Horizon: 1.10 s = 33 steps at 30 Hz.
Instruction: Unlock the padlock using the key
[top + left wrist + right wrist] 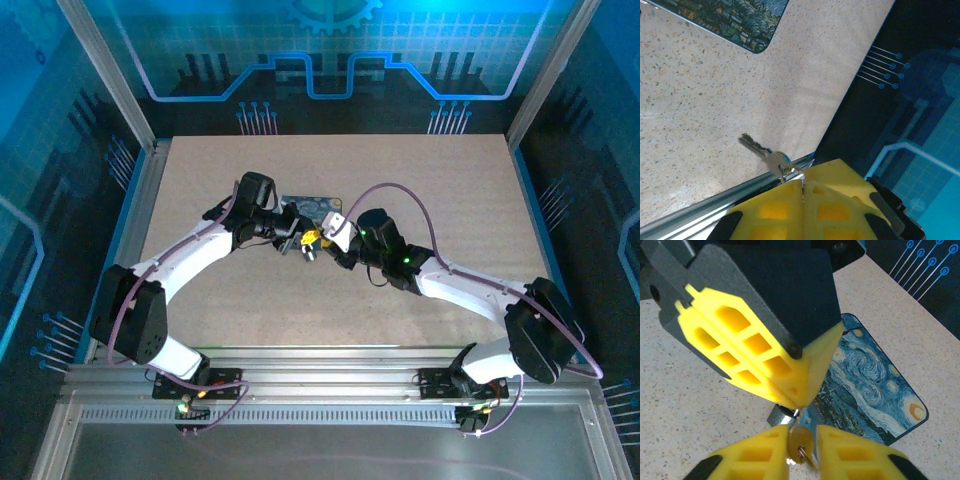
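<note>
The right hand (803, 436) is bracketing the key's round head (800, 444), fingers lying close on either side, though I cannot tell whether they are pinching it. Meeting it, the left hand (803, 187) is clenching the silver key (765, 154) by its ringed end. Beyond, the swirl-painted mat (875, 385) is lying flat on the desk (420, 180).

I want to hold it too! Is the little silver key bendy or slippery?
The key at the left pincer's tip is straight, notched metal, so probably stiff. It's thin and shiny, so likely light and slippery.
</note>
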Available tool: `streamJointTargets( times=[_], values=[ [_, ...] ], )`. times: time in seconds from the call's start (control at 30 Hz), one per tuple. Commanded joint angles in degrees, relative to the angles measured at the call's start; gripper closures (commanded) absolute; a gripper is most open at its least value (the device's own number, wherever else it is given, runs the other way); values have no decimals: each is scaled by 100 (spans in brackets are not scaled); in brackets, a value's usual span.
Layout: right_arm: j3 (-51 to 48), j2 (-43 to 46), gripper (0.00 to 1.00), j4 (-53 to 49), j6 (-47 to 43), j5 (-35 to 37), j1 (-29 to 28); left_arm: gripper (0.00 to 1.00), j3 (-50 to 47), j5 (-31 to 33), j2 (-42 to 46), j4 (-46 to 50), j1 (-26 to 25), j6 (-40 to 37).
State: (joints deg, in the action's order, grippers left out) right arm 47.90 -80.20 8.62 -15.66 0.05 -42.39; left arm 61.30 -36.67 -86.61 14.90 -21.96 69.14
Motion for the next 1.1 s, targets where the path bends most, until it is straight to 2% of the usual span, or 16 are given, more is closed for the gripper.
streamJointTargets(
  times=[0.0,0.27,0.4,0.57,0.67,0.87,1.0,1.07],
  values=[
    [140,-74,84,327,9,171,-44,100,40,-122,167,32,20,83],
    [216,-61,100,157,50,-18,-43,100,-47,-121,186,-102,18,205],
    [399,-10,100,-164,178,-440,-6,94,-69,-64,192,-88,23,168],
    [435,71,100,-683,661,-1596,377,66,66,159,260,241,151,-242],
    [508,40,100,-1077,975,-2343,718,59,290,472,352,740,291,-837],
    [730,-257,100,-1583,1785,-3673,1396,56,496,1046,439,1326,420,-1786],
    [618,-468,100,-1041,2698,-4619,1808,55,389,1270,523,1385,420,-2033],
    [467,-472,100,-583,3088,-4844,1889,55,276,1319,585,1327,422,-2083]
  ],
)
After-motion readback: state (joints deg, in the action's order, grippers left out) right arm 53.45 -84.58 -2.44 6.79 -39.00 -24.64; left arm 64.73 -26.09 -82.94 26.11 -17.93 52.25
